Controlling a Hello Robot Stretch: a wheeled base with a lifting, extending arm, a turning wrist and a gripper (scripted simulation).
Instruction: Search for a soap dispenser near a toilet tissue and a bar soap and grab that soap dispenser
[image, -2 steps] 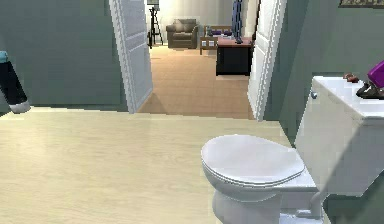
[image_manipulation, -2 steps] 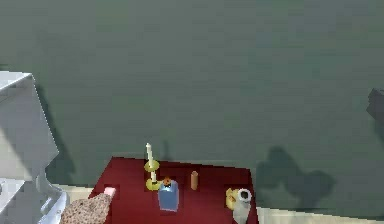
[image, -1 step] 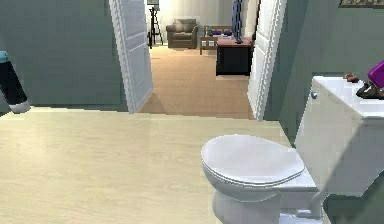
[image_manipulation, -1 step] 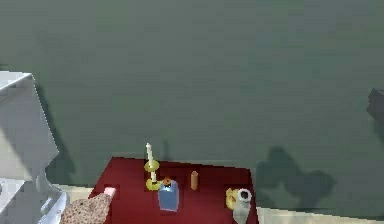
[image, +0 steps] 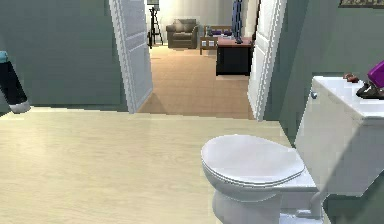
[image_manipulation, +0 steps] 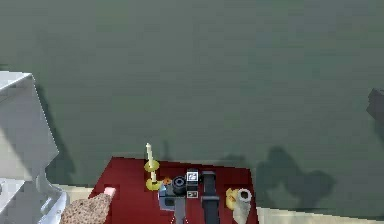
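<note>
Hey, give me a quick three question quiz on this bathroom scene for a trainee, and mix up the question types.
1. True or false: the toilet has its lid down.
2. Which of these stands on the dark red table? A: a candle; B: a kettle; C: a laptop.
3. Fill the blank: through the open doorway, a grey ____ stands in the far room.
Key: 1 true; 2 A; 3 armchair.

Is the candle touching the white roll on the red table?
Apart. The arm side view shows the candle and white roll on opposite sides of the arm.
</note>
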